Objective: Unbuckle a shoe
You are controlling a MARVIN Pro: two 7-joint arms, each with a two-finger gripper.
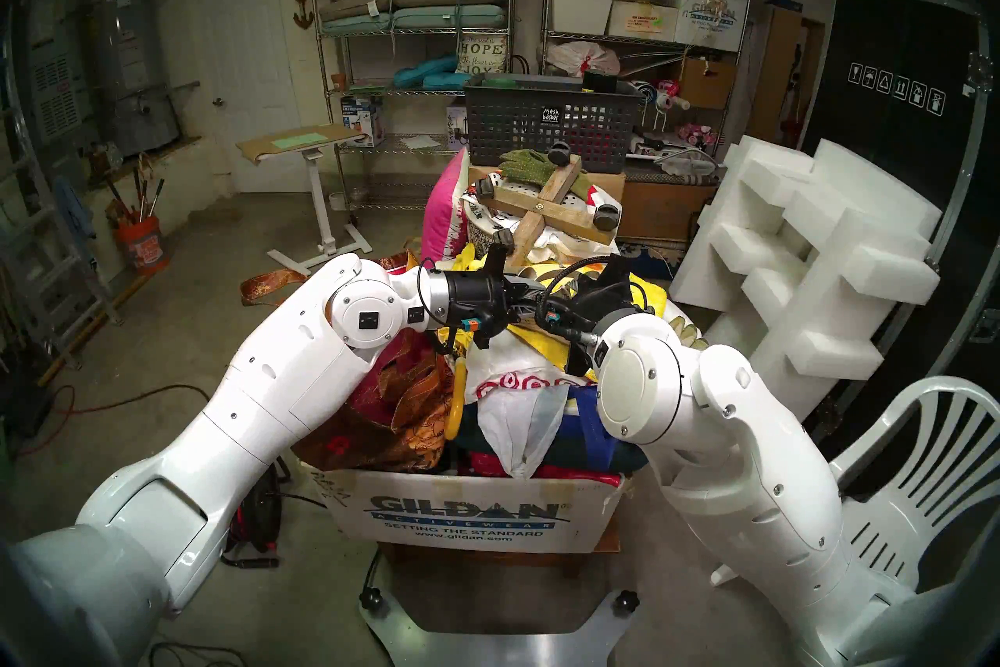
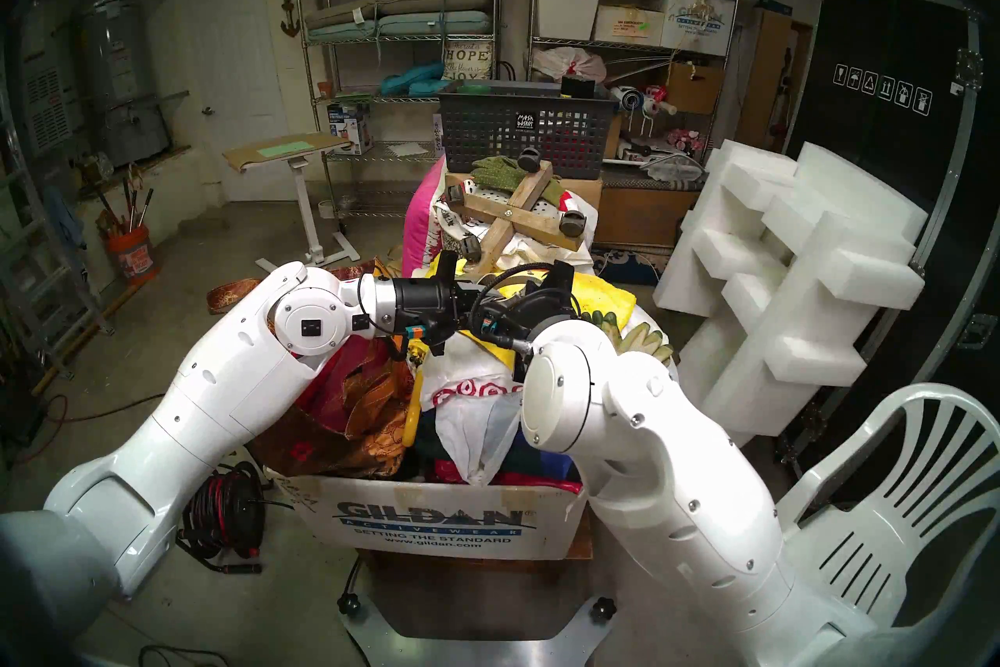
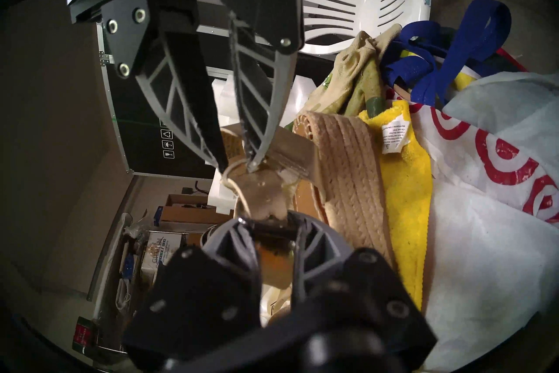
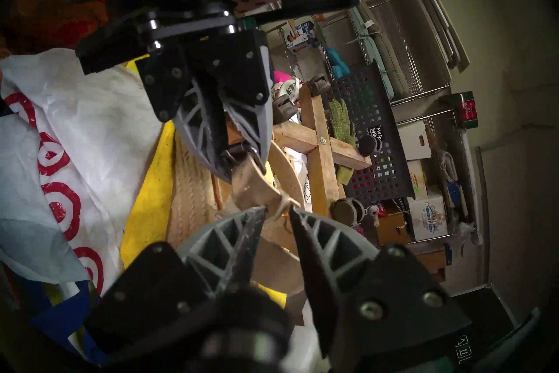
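Garage clutter of wire shelving and boxes surrounds an overstuffed white cardboard Gildan box [image 1: 454, 520], atop which lies the tan espadrille wedge sandal with woven jute rope sole [image 3: 348, 175], beside a yellow cloth [image 3: 405, 169]. Above that box, the left gripper [image 3: 272, 222] is clamped on the sandal's tan leather strap piece [image 3: 266, 196]; the right gripper [image 3: 237, 166], tips slightly parted, brackets the thin pale strap loop [image 3: 231, 178] without clearly gripping it. The buckle seems still fastened; unbuckling appears barely begun

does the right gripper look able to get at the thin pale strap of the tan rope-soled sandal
Probably yes: the right gripper already has its tips around the thin pale strap of the tan rope-soled sandal, nothing between; the left gripper holds the buckle end.
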